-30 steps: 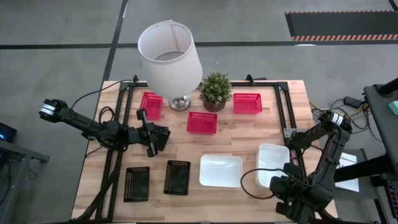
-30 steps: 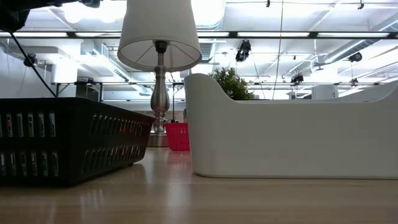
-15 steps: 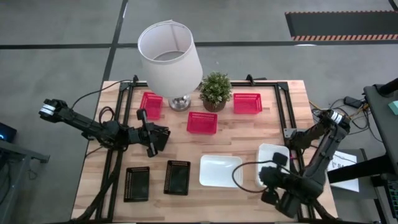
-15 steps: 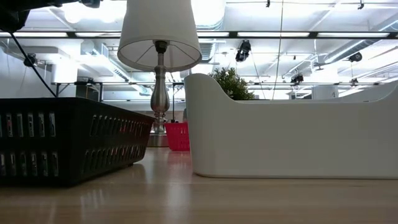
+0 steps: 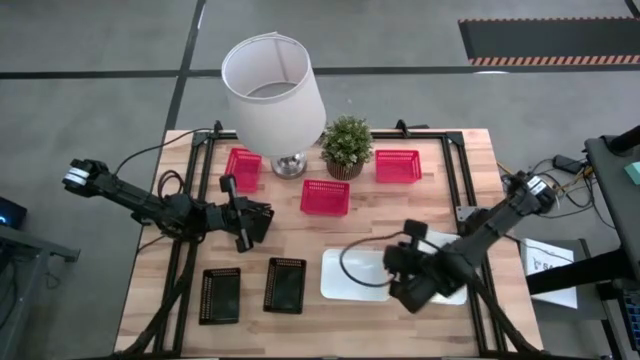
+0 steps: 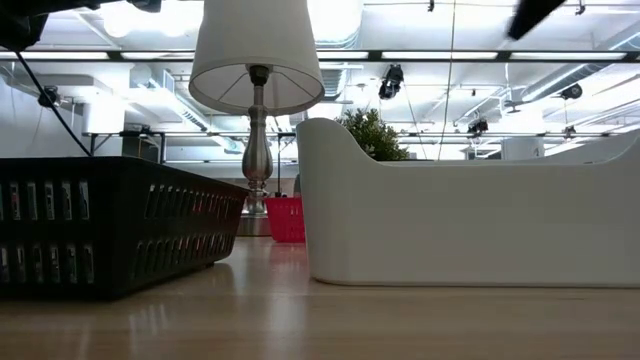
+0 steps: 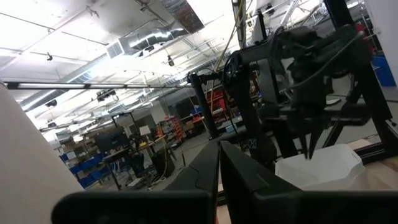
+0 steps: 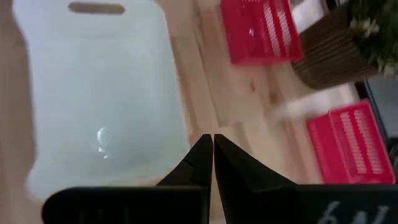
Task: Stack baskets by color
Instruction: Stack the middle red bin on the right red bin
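In the high view the right gripper (image 5: pixel 408 283) is seen low and right of centre, hanging over the right end of a white basket (image 5: pixel 345 274); a second white basket (image 5: pixel 455 295) is mostly hidden beneath the arm, only an edge showing. Its fingers are pressed together with nothing between them, as shown in the right wrist view, where the closed tips (image 8: pixel 208 149) lie just past the white basket's (image 8: pixel 99 93) edge, over bare wood. The left gripper (image 5: pixel 262 222) is held left of centre, fingers together and empty, above the table (image 5: pixel 380 205). Two black baskets (image 5: pixel 221 295) (image 5: pixel 285 285) are set side by side at the lower left. Three red baskets are spread across the upper middle: one (image 5: pixel 242 168) beside the lamp (image 5: pixel 272 95), one (image 5: pixel 325 197) below the plant (image 5: pixel 347 143), one (image 5: pixel 398 166) to its right.
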### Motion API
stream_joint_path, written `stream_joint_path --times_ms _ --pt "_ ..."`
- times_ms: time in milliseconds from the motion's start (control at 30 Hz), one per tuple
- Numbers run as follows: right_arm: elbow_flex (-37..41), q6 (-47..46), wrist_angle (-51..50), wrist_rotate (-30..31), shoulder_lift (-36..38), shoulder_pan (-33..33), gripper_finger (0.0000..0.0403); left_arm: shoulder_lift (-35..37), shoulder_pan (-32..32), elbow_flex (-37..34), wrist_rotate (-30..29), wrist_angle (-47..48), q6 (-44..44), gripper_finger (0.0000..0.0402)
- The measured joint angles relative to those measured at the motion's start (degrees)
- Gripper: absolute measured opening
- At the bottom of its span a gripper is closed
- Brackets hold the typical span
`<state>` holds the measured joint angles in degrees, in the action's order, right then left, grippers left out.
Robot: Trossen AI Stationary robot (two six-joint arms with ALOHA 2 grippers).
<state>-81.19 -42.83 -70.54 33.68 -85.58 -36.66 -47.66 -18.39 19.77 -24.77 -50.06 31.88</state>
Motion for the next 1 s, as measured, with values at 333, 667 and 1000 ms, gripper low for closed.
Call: stream_joint_path --times_ms 333,667,1000 --pt "6.93 30.20 28.48 -2.26 0.00 8.91 0.0008 -0.04 0.00 -0.20 0.00 0.04 0.00 0.0000" --pt "15.55 52.48 62.23 -22.29 0.07 20.26 0.0008 0.50 0.01 1.48 0.00 -0.82 0.48 0.0000" --pt "21.10 53.36 63.34 -26.21 0.13 32.78 0.0008 1.67 -0.04 1.49 0.00 -0.90 0.01 0.0000"
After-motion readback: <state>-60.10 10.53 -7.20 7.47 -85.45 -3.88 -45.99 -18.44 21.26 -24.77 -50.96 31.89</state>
